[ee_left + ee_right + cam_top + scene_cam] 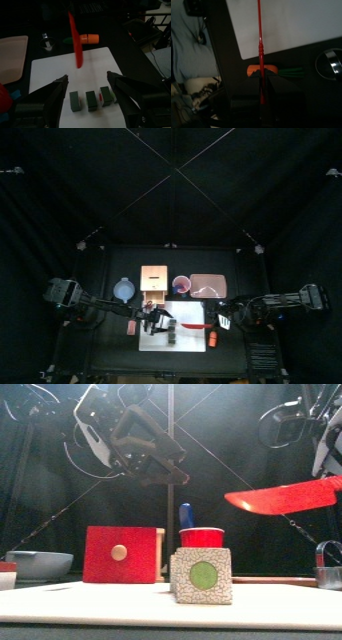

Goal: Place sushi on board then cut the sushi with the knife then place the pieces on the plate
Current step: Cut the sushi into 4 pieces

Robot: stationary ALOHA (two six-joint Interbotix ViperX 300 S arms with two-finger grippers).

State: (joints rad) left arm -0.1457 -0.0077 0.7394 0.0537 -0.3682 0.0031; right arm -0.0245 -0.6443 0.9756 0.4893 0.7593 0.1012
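The sushi roll (87, 99) lies on the white cutting board (47, 75) as four dark green blocks side by side; in the front view its end block (202, 576) shows a green centre. My left gripper (87, 76) hovers well above the blocks, open, with one jaw on either side of the row and touching nothing. My right gripper (261, 82) is shut on the handle of the red knife (287, 496). The red knife's blade (75, 42) hangs in the air over the board, beyond the sushi. The pink tray (209, 285) sits behind the board to the right.
Behind the board stand the wooden box (123, 554) with its red drawer front, the red cup (201, 537) holding a blue knife (186, 514), and the blue-grey bowl (38, 564). A toy carrot (261, 69) and the metal cutter (331, 62) lie off the board's right side.
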